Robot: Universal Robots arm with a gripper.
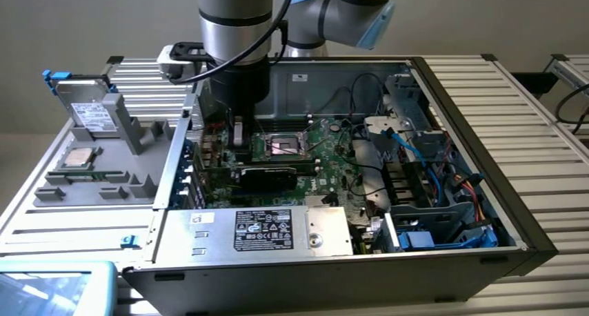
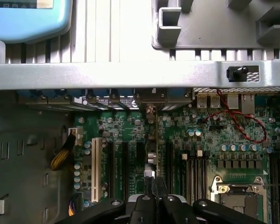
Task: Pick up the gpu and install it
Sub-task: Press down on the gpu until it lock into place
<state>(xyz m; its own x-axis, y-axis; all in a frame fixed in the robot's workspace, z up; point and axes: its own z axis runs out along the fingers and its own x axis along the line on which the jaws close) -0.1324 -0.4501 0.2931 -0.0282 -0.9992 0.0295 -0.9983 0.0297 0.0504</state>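
A slatted metal workbench (image 1: 543,109) carries an open desktop computer case (image 1: 478,261), lying on its side with the motherboard (image 1: 336,140) exposed to view. The arm (image 1: 236,33) descends vertically into the case at the exterior view's left half. The gripper (image 2: 153,184) appears in the wrist view as black fingers (image 2: 145,186) drawn tightly together, clenched on the thin upper edge of the gpu (image 2: 157,140). In that view the card is seen edge-on, running straight away from the fingertips toward the case's rear wall (image 2: 130,74), standing upright over the expansion slots. A white slot (image 2: 94,168) and several black slots (image 2: 119,163) lie parallel to the card, well to one side of the fingers; the processor socket (image 2: 238,191) lies on the fingers' other side. In the exterior view, the card's black body (image 1: 267,172) sits directly below the fingers, beside the socket (image 1: 283,147). A silver power supply with a white label (image 1: 262,230) occupies the near corner of the case. Outside the case, at the exterior view's left, a grey parts tray (image 1: 92,185) holds 1 drive with a white label (image 1: 87,112) standing on edge and 1 processor chip (image 1: 76,159) lying flat. A blue-rimmed object (image 1: 55,288) occupies the near left corner.
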